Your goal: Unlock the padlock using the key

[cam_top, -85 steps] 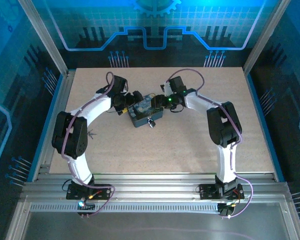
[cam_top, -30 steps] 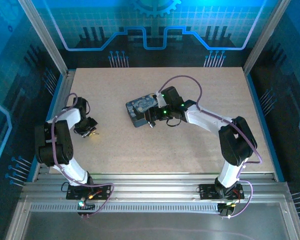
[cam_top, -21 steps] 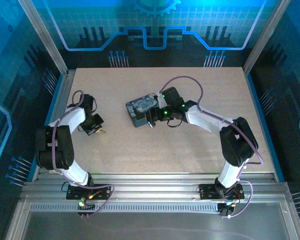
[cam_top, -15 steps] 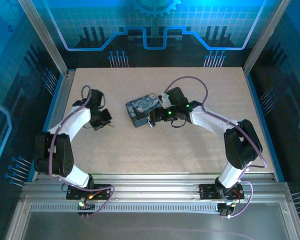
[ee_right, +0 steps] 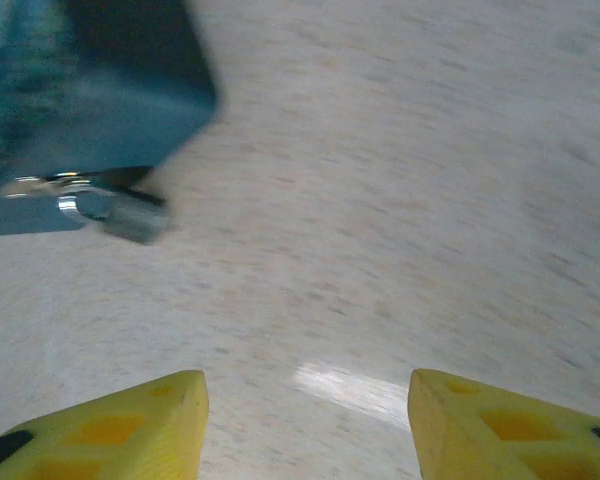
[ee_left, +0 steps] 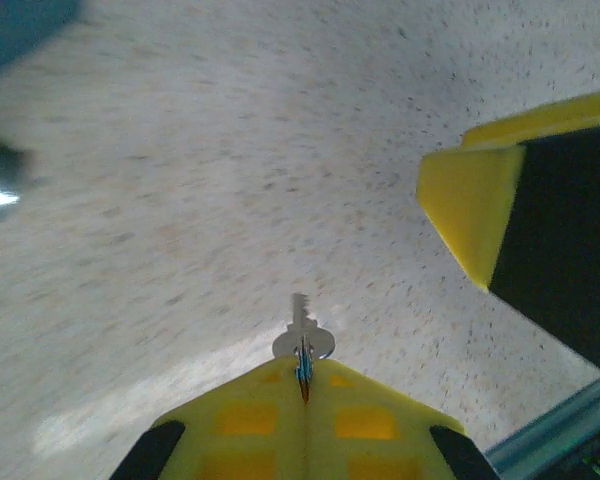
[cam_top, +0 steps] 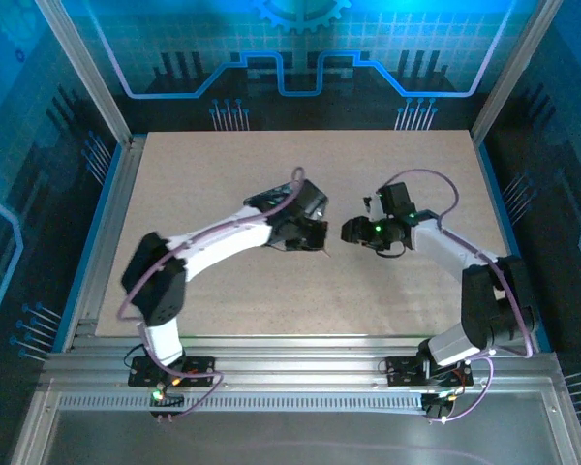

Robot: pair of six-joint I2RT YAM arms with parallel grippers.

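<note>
Padlock (ee_right: 125, 215) one, key (ee_left: 302, 335) one in left gripper (ee_left: 303, 366), box (ee_right: 90, 90) one

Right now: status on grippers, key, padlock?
Left gripper shut on small silvery metal key. Right gripper open, empty. Small dark padlock at blue box edge, untouched. Nothing blocking seen.

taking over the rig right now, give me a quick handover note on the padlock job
Left gripper: fingers shut on the key, blade pointing out ahead over the table.
Right gripper: open, empty, facing the padlock.
Padlock: hanging at the front of the blue box, apart from both grippers.
Done: key picked up.
Left: bring the key to the padlock, steady it, insert, turn, free the shackle.
</note>
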